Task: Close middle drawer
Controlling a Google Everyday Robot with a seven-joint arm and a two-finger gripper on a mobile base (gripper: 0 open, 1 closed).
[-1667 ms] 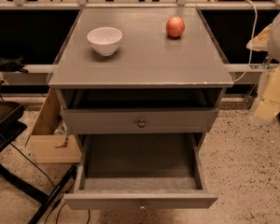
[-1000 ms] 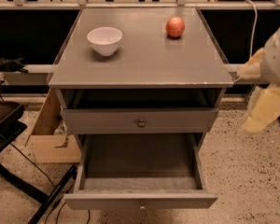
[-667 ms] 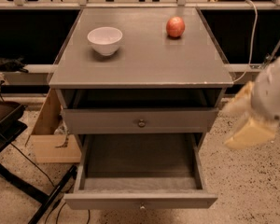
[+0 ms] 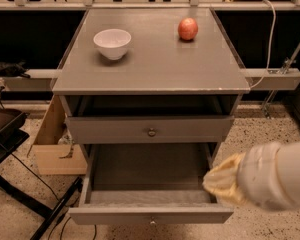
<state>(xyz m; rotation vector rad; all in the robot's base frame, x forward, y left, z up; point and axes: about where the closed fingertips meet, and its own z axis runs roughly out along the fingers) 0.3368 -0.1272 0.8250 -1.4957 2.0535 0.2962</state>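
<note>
Gripper hangs low on the right, by the right front corner of the open middle drawer, with nothing in it that I can make out (open or closed, I cannot tell). Over on the left a white bowl sits on the cabinet top. Below, the drawer stands pulled well out and empty, under the upper drawer. It looks stiff, wooden, light while empty. I'd push flat on the front panel near its knob, centred so it won't skew. Further right sits an apple.
</note>
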